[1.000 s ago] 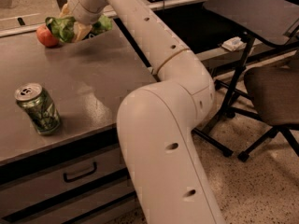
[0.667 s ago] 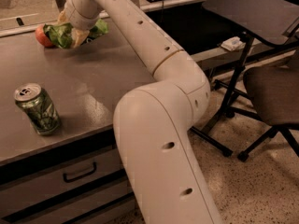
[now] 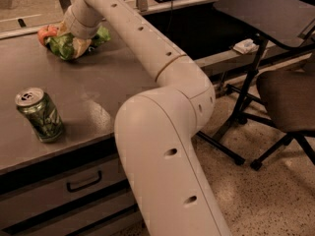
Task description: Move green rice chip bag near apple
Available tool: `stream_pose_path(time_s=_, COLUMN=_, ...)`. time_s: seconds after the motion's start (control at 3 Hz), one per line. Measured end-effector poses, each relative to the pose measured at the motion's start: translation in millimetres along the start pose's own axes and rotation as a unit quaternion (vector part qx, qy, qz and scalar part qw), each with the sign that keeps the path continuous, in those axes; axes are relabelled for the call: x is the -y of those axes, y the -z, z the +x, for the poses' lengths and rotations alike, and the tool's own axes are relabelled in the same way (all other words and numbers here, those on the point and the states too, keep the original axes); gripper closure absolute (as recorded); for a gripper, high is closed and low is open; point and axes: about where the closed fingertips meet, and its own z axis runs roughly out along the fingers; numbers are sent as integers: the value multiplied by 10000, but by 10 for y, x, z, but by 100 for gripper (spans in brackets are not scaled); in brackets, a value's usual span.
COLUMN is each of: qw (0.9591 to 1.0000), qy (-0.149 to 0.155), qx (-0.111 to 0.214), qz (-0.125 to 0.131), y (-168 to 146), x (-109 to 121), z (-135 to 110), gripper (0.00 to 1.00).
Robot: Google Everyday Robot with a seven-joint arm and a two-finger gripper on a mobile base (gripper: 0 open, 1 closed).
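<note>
1. Where the white arm point(image 3: 162, 132) reaches to the far left corner of the table point(image 3: 108, 82), the gripper point(image 3: 78, 41) is pressed down into the green rice chip bag point(image 3: 63, 48).
2. How the gripper stands cannot be told: the arm's end and the crumpled foil cover it, so neither its opening nor any hold on the bag shows.
3. The bag sits low at the table's back edge, and whether it rests on the surface is not clear.
4. The apple point(image 3: 46, 32) is just beside the bag on its left, seemingly touching it, and the foil partly hides it.
5. A green soda can point(image 3: 39, 114) stands upright near the table's front edge, well apart from the bag and the apple.
6. Below the front edge a drawer point(image 3: 83, 181) with a dark handle is shut.
7. To the right of the table stand a dark chair point(image 3: 290, 97) and a dark tilted top on a black stand point(image 3: 266, 9), both on the speckled floor point(image 3: 275, 195).
</note>
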Motion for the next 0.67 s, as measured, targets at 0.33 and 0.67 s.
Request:
stream_pose_path(time_s=0.33, qw=10000, qy=-1, qx=19, qz=-20, y=-38, x=-13, z=-13, gripper=31)
stream_pose_path(time_s=0.67, qw=10000, qy=0, qx=38, qz=-42, y=-78, x=-27, z=-26, gripper=9)
